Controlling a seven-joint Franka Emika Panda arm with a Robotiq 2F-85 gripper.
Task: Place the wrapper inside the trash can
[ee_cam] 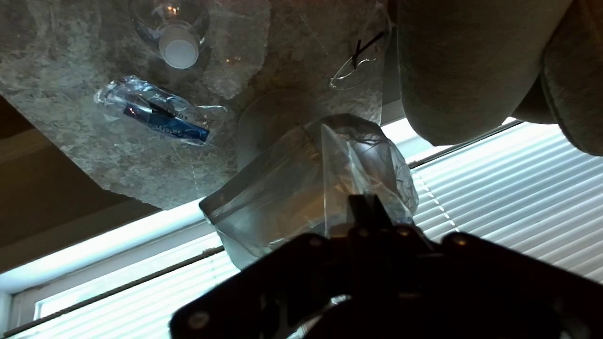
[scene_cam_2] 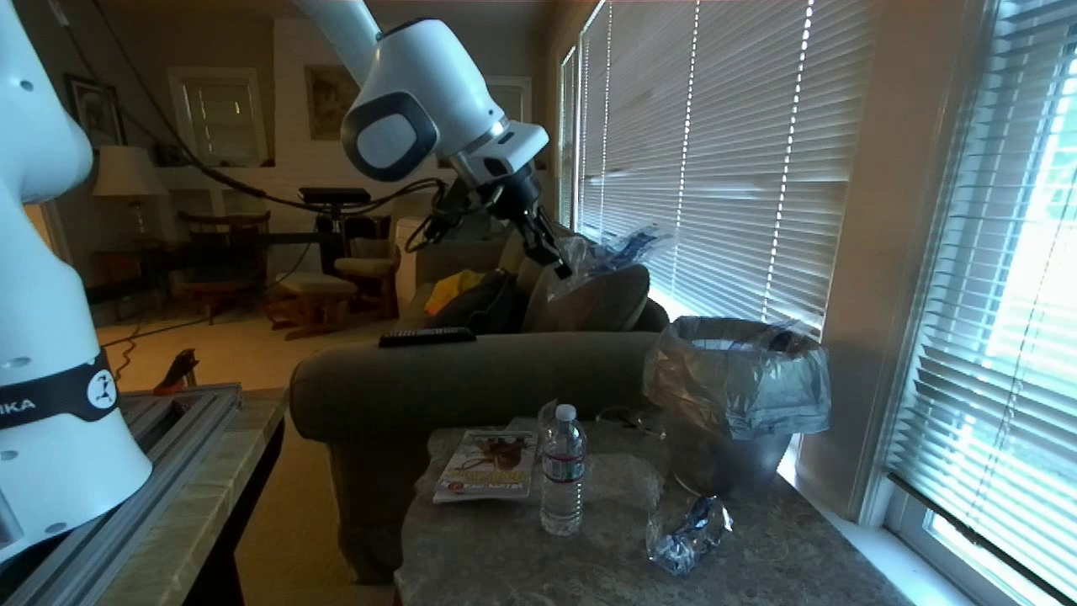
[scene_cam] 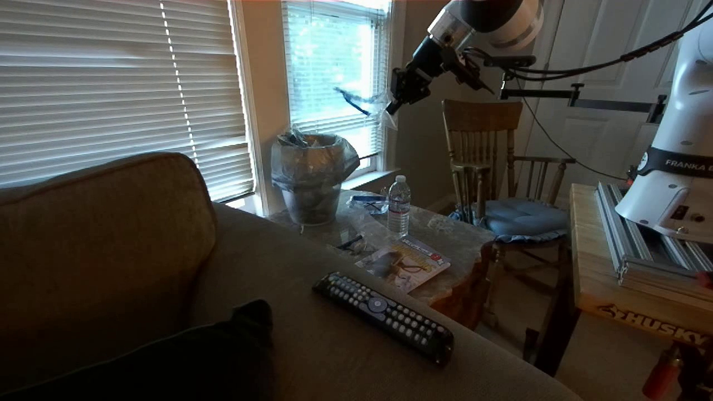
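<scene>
The wrapper is a clear, crinkly plastic piece with blue parts. It hangs from my gripper in both exterior views, at the wrapper (scene_cam: 356,104) and the wrapper (scene_cam_2: 629,249); its clear film (ee_cam: 338,176) also shows in the wrist view. My gripper (scene_cam: 391,107) is shut on it, fingertips together, pointing down; it also shows as the gripper (scene_cam_2: 562,266) and the gripper (ee_cam: 367,200). The trash can (scene_cam: 309,192), lined with a silvery-grey bag, stands below on a small table. It shows too as the trash can (scene_cam_2: 740,400) and its bag (ee_cam: 273,193). The gripper is above the can, apart from it.
A second clear-and-blue wrapper (scene_cam_2: 692,539) lies on the stone-patterned table (scene_cam_2: 606,568), near a water bottle (scene_cam_2: 562,471) and a magazine (scene_cam_2: 490,465). Glasses (ee_cam: 353,70) lie there too. A remote (scene_cam: 384,314) is on the sofa arm. A wooden chair (scene_cam: 490,120) and window blinds (scene_cam: 334,67) are close.
</scene>
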